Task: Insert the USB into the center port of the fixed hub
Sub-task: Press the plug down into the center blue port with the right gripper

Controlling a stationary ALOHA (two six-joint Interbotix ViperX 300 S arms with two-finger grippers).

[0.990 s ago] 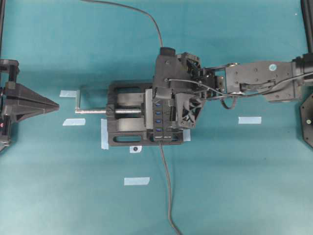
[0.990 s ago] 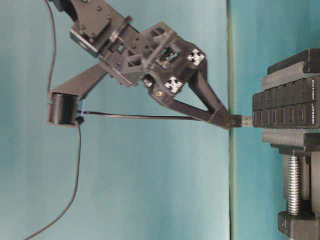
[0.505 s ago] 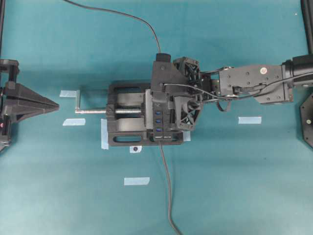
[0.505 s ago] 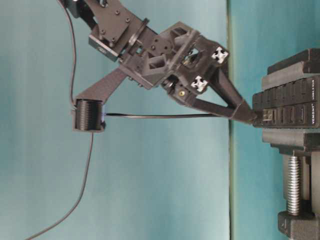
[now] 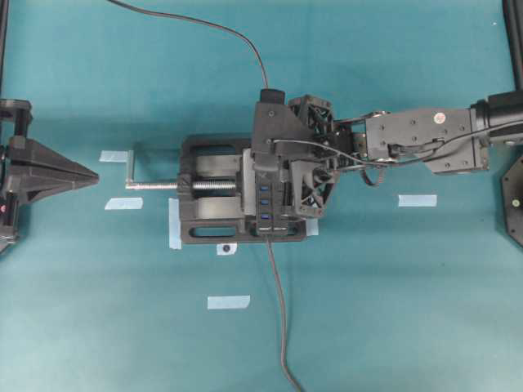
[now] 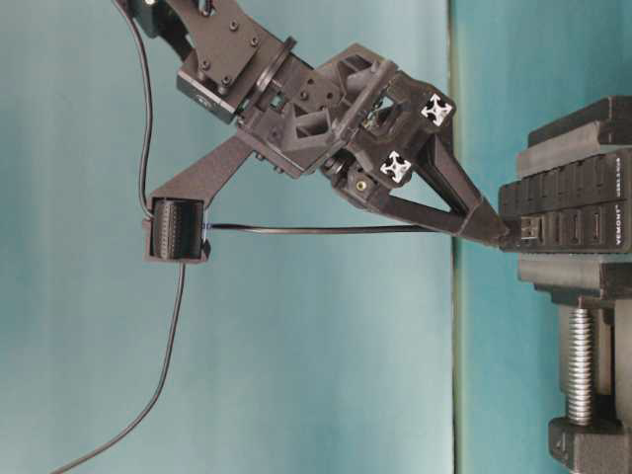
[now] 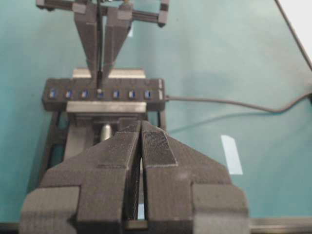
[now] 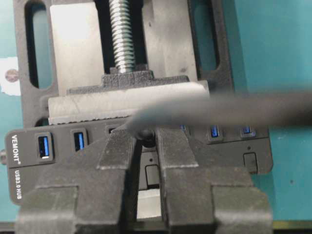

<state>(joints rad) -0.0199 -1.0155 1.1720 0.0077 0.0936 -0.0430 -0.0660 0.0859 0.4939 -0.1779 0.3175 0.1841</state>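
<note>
Black USB clamped in right gripper jaws, long axis square to the fixed hub, tip at the center port, hub gripped in vise on teal bench, left gripper jaws together, well apart.

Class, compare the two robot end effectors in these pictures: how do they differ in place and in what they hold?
The right end effector sits at the long black USB hub, shut on the small black USB plug. The left end effector rests apart from the hub, shut on nothing. Both are black with closed fingers.
</note>
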